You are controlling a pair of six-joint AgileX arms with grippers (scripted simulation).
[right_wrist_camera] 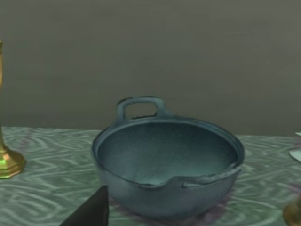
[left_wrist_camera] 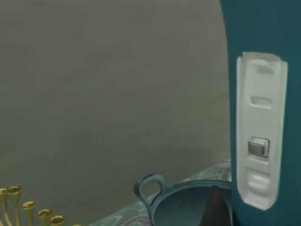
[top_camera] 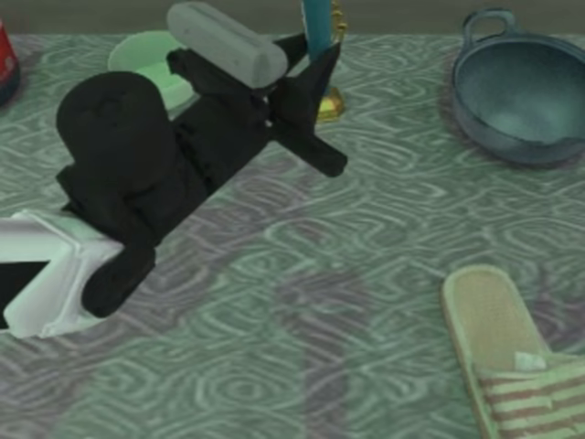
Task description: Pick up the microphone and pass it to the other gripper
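Reaching across the far left of the table, my left gripper (top_camera: 315,69) has its black fingers closed around the teal handle of the microphone (top_camera: 317,23), which stands upright at the far edge of the top view; its round head is out of frame, so I cannot say how high it sits; the left wrist view shows the same handle close up, white switch strip (left_wrist_camera: 259,132) facing the camera. Just beside the fingers is the gold stand (top_camera: 331,102), and the handle appears to be clear of the table, though the arm hides its lower end. Pickup looks done, then; the pass is all still to do. My right gripper does not show in the top view, and only a dark finger tip (right_wrist_camera: 91,212) shows in the right wrist view, facing the blue pot (right_wrist_camera: 167,165); whether it is open I cannot tell. A slipper (top_camera: 512,352) lies at the near right, well apart.
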